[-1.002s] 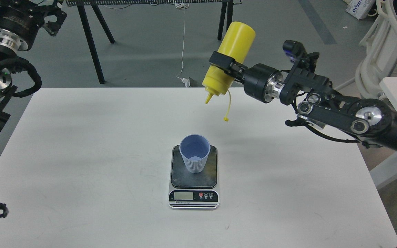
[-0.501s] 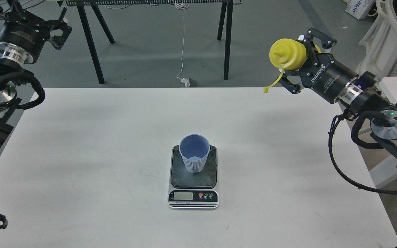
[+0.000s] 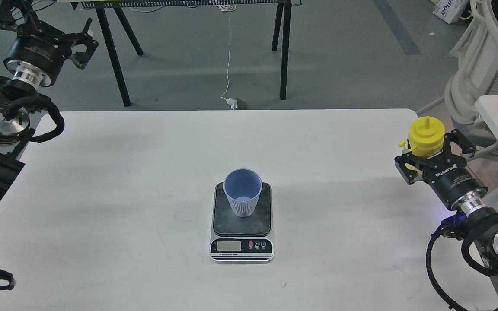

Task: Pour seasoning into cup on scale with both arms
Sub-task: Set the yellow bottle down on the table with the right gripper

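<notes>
Right gripper (image 3: pixel 426 157), lettering on its body too blurred to read, clamps the yellow bottle (image 3: pixel 425 137) upright at the table's (image 3: pixel 102 194) right edge. Left gripper (image 3: pixel 85 43) spread, empty. Blue cup (image 3: pixel 242 192) on scale (image 3: pixel 241 220), strip print illegible.

Left arm (image 3: pixel 2 125): enters at the left edge, raised; wrist angled up and rightward. Left gripper (image 3: pixel 85 41): at upper left, claw fingers spread apart, holding nothing.
Right arm (image 3: pixel 486 233): enters at the lower right, wrist angled up and leftward. Right gripper (image 3: pixel 432 157): at the right edge, fingers closed around the bottle (image 3: pixel 425 136), which stands nozzle-up.
</notes>
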`<action>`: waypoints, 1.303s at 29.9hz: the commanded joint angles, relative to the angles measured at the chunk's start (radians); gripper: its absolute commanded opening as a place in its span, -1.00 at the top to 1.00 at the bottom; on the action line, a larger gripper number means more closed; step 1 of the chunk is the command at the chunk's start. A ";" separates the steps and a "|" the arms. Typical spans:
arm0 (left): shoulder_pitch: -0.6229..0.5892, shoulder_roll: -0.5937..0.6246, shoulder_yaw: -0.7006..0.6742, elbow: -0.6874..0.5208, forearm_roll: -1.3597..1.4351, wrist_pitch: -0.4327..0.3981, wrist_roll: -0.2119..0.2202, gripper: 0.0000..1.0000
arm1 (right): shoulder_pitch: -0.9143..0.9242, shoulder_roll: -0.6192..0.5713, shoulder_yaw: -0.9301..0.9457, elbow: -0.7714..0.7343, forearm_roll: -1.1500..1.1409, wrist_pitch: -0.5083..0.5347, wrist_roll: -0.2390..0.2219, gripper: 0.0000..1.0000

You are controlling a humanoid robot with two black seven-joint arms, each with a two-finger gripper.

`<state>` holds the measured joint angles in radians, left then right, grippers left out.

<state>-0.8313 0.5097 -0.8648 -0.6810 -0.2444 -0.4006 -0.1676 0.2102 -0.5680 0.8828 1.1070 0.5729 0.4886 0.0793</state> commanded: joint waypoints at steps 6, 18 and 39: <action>0.015 0.003 -0.002 -0.002 0.000 -0.003 0.002 -1.00 | -0.046 0.120 0.004 0.010 0.008 0.000 -0.001 0.21; 0.020 0.000 0.001 -0.006 0.004 0.002 -0.001 -1.00 | -0.104 0.151 0.015 -0.004 0.045 0.000 -0.001 0.18; 0.021 0.003 0.001 -0.011 0.004 0.002 -0.001 -1.00 | -0.114 0.172 0.012 -0.042 0.036 0.000 0.002 -0.89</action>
<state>-0.8101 0.5124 -0.8636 -0.6913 -0.2393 -0.3988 -0.1690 0.0968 -0.3957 0.8928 1.0633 0.6089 0.4887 0.0792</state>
